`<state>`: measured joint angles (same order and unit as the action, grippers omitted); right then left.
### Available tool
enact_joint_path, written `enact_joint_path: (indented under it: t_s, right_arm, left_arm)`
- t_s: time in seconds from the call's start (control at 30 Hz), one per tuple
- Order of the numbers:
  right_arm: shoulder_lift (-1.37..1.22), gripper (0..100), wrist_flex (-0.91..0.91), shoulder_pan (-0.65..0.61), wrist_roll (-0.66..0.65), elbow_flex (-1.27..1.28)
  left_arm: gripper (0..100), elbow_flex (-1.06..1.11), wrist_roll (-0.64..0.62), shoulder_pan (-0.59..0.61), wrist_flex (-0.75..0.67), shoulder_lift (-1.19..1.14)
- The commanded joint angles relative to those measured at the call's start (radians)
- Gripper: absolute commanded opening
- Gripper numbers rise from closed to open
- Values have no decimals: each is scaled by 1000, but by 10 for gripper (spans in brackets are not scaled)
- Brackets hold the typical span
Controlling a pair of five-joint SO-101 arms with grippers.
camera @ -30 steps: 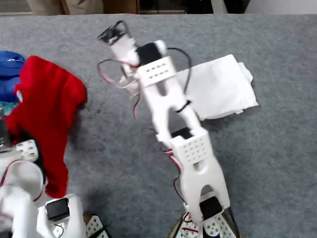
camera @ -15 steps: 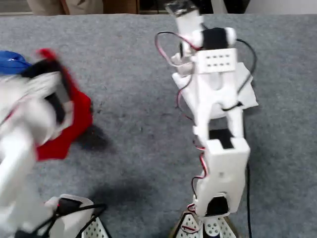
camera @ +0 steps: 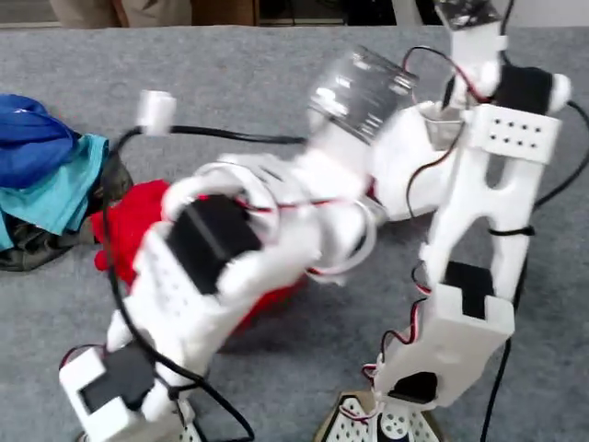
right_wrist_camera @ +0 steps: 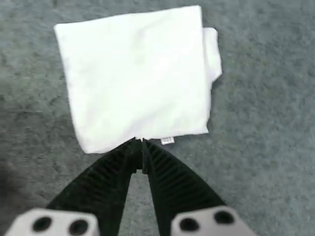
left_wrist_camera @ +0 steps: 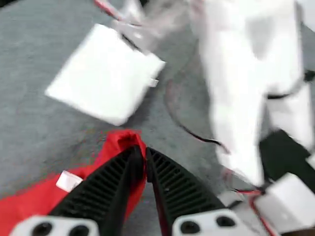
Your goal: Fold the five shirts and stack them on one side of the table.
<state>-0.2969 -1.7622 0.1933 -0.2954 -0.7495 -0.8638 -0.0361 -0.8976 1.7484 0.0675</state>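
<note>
Grey felt counter (camera: 230,83) carries a limp red shirt (camera: 129,221) at left-centre, its edge pinched by the left gripper (left_wrist_camera: 144,152), fingers closed. It is probably light and floppy, best taken at corners. The right gripper (right_wrist_camera: 142,145), fingers closed, hangs at the edge of the folded white shirt (right_wrist_camera: 138,73).

White shirt (right_wrist_camera: 138,73) is folded into a neat flat rectangle, one layer sticking out a bit along one side. Red shirt (camera: 129,226) is unfolded and rumpled, with one edge pinched in the left gripper (left_wrist_camera: 144,152). Just beside it there's a crumpled heap: blue shirt (camera: 32,143) on top, teal shirt (camera: 60,189) under that, and a dark garment (camera: 23,253) at the bottom.
</note>
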Motion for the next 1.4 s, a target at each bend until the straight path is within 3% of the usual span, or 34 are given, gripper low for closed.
enact_joint_path:
  t_s: [0.0, 0.33, 0.7, 1.0, 1.27, 1.37]
  right_arm:
    - [51, 12, -20, 48, -20, -4]
    - [51, 12, -2, -4, -40, -5]
    - [10, 13, 2, -335, -34, -4]
    - [-157, 19, 68, -550, -32, -5]
    - [-390, 255, 157, -720, 18, -5]
    - [-499, 269, 203, -746, 46, -5]
  left_arm:
    - [18, -101, -6, -80, 9, -16]
    - [20, -172, -8, -245, 11, 125]
    - [19, 459, -2, -41, 12, 608]
    - [21, 870, 38, 489, 12, 1046]
    - [19, 1083, 135, 891, 12, 1124]
    - [19, 1114, 146, 993, 12, 1124]
